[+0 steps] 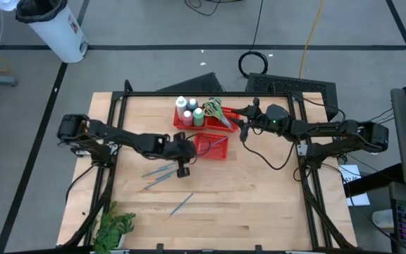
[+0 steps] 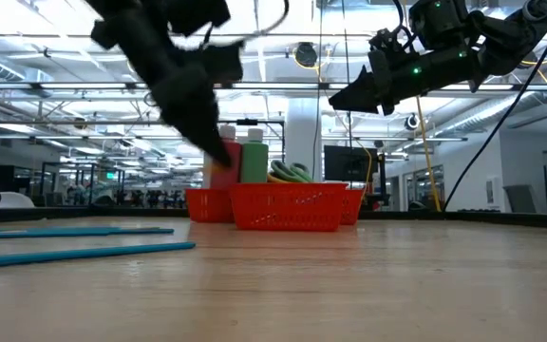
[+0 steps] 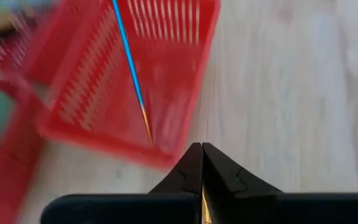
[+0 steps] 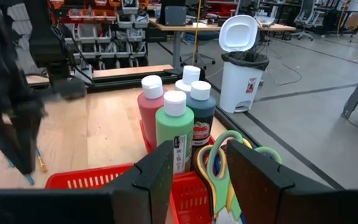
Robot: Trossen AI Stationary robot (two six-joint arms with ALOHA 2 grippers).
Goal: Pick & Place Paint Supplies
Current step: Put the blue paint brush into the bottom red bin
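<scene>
Two red mesh baskets stand mid-table. The far basket (image 1: pixel 189 123) holds several white-capped bottles (image 4: pixel 174 127) standing upright and green- and yellow-handled scissors (image 4: pixel 219 168). A blue brush (image 3: pixel 129 56) with an orange tip lies in the near basket (image 1: pixel 213 147). My left gripper (image 1: pixel 184 164) is shut just beside that basket's left wall, a thin orange brush between its fingers. My right gripper (image 4: pixel 197 180) is open and hovers above the scissors, touching nothing. More blue brushes (image 1: pixel 157 173) lie flat on the table. My left gripper has a thin orange brush shaft (image 3: pixel 204 208) pinched between its two shut fingers. Only a sliver of it shows in the slit between them. An orange end (image 4: pixel 40 162) pokes out by the fingertips, clear of the table.
A lone thin brush (image 1: pixel 182 204) lies nearer the table's front edge. A green leafy plant (image 1: pixel 111 229) sits at the front left corner. Bare wood stretches to the right of the baskets and along the front. A white bin (image 1: pixel 55 28) stands on the floor beyond the table.
</scene>
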